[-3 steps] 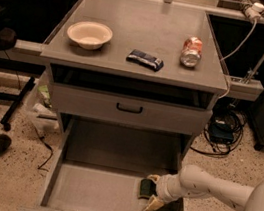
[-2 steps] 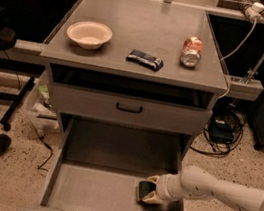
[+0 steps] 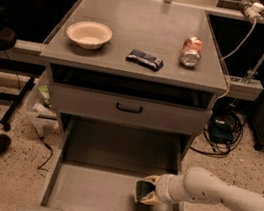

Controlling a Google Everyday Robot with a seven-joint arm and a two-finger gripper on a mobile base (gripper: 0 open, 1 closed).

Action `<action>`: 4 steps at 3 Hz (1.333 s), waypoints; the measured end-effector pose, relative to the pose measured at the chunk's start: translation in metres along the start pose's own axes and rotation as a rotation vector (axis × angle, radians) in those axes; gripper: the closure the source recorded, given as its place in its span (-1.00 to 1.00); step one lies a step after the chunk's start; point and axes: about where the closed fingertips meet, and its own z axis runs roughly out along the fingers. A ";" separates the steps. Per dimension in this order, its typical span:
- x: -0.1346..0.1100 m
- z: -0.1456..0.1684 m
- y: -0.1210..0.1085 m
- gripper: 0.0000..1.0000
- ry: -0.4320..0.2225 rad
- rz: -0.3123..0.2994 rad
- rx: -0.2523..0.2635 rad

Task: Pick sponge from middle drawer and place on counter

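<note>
Lower right, the pincer (image 3: 151, 194) pinches the sponge (image 3: 142, 191) inside the middle drawer (image 3: 91, 192). The grip looks edge-on, so it may slip on the rise to the bench (image 3: 137, 19).

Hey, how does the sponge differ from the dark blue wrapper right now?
The sponge is green-faced and held tilted in the gripper, low inside the open middle drawer. The wrapper is dark blue, longer, and lies flat and free on the counter. Both are small and dark.
</note>
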 end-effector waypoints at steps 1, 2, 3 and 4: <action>-0.036 -0.034 0.005 1.00 -0.084 -0.056 0.002; -0.089 -0.067 0.001 1.00 -0.206 -0.168 -0.012; -0.160 -0.101 -0.003 1.00 -0.333 -0.343 -0.058; -0.215 -0.126 -0.020 1.00 -0.374 -0.442 -0.065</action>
